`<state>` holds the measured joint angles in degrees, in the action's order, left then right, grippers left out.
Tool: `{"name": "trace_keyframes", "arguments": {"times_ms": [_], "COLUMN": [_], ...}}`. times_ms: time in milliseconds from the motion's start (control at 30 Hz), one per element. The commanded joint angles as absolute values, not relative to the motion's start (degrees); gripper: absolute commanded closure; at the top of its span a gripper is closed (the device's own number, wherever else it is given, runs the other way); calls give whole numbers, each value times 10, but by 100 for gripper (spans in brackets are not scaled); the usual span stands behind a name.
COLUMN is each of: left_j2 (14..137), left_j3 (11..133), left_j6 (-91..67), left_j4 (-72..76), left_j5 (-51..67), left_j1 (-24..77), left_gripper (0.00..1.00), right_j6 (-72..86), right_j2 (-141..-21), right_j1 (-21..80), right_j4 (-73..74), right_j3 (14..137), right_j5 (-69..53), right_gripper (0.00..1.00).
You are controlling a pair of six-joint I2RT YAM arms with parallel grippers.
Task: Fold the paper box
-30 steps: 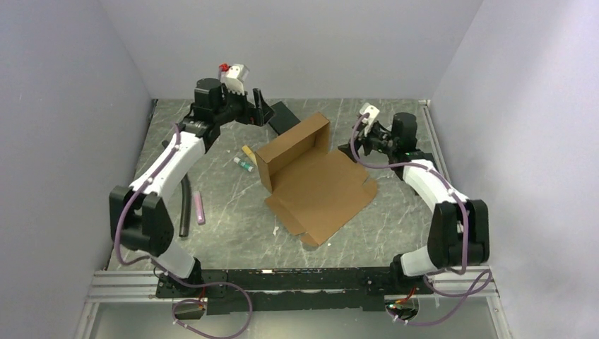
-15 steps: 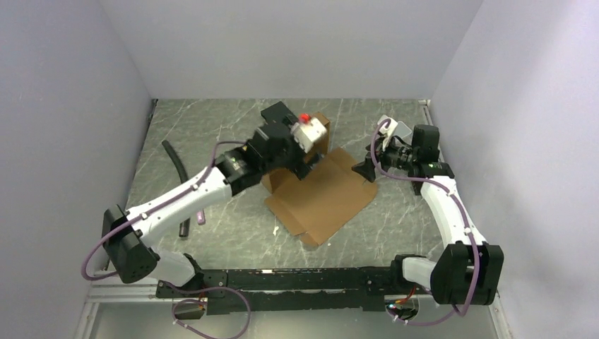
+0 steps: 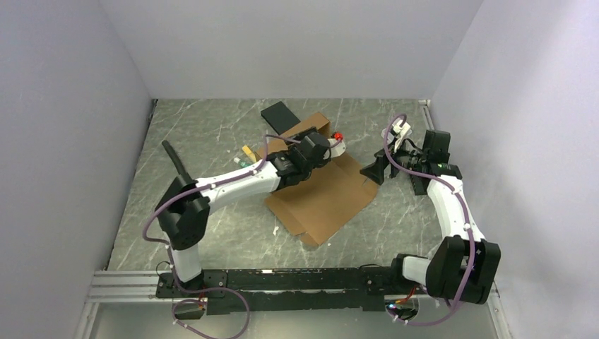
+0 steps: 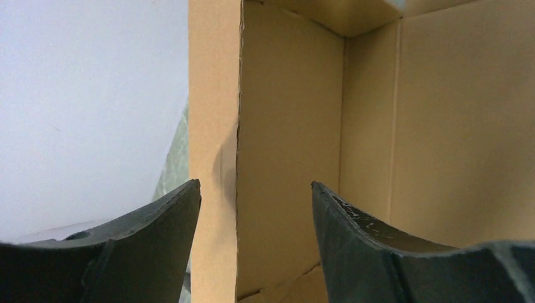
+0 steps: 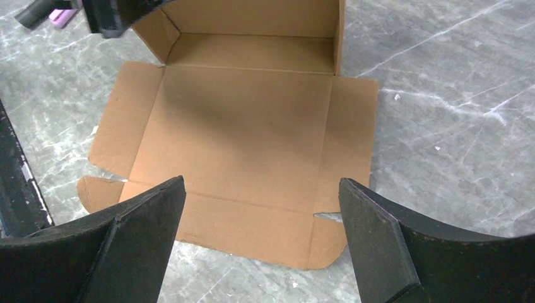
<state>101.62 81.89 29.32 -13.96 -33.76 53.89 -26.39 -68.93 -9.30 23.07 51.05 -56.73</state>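
Top external view: the paper box point(image 3: 321, 194) sits mid-scene on the worktop point(image 3: 212, 134), far walls up, near panel flat. The left pincer point(image 4: 255, 189) is spread, straddling an upright wall edge; the right pincer point(image 5: 262, 183) hangs wide open just right of the box.

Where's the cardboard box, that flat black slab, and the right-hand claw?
paper box point(image 3: 321, 198), top view, on its flat open panel.
black slab point(image 3: 279, 114), top view, its middle.
right claw point(image 5: 262, 183), right wrist view, gap midway between its open fingertips.
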Motion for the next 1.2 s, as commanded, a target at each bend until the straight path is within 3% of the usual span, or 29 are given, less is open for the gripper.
{"name": "trace_keyframes", "arguments": {"times_ms": [0,100,233,367,600,833,1167], "left_j2": [1045,1074,1099,1104,1062,1017,914], "left_j3": [847,829,823,839,882,928,805], "left_j6": [377,438,503,513,391,126,-193], "left_j4": [-71,12,101,115,-13,-224,-295], "left_j5": [-412,-463,-507,-523,-489,-379,-199], "left_j1": [540,537,532,532,511,448,339], "left_gripper": [32,47,77,99,100,100,100], "right_j6": [-267,-267,-266,-267,-264,-208,-48], "right_j2": [-693,-693,-692,-689,-680,-657,-634], "right_j1": [-103,-106,-110,-117,-133,-138,-144], "right_j4": [239,240,243,250,265,271,228], "right_j3": [515,515,517,519,529,547,510], "right_j5": [-601,-604,-609,-613,-619,-556,-425], "right_gripper": [5,5,5,5,5,2,0]}}
